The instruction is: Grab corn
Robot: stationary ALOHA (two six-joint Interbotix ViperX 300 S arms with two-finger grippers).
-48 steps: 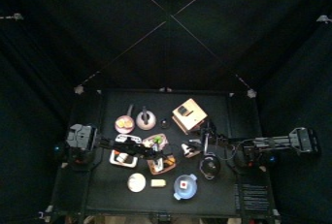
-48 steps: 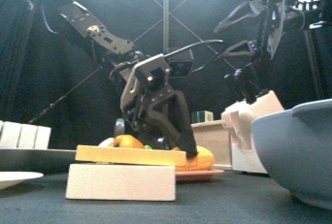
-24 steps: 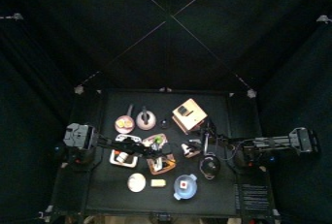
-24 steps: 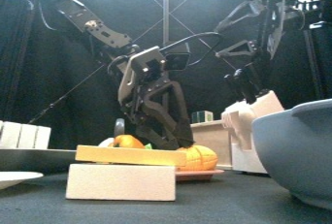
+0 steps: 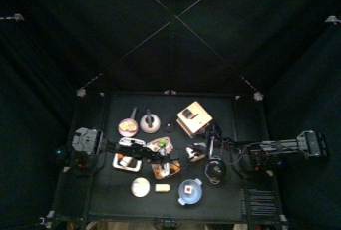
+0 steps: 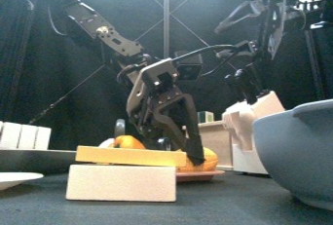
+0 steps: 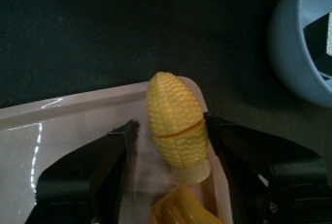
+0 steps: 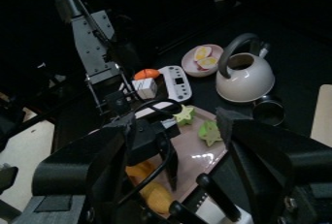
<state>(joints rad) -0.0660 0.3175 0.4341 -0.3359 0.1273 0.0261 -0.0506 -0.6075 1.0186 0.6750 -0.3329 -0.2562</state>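
Left wrist view: corn cob (image 7: 178,123), yellow, lay on pale tray (image 7: 65,136), between jaws of left gripper (image 7: 173,148); jaws stood wide apart either side of cob, contact not discernible. Blue-grey bowl (image 7: 301,36) near tray. Right gripper (image 8: 195,150) hung raised at right, spread wide, held nothing.

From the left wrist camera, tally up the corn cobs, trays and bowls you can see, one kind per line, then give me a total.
Corn cob: 1
Pale tray: 1
Blue-grey bowl: 1
Total: 3
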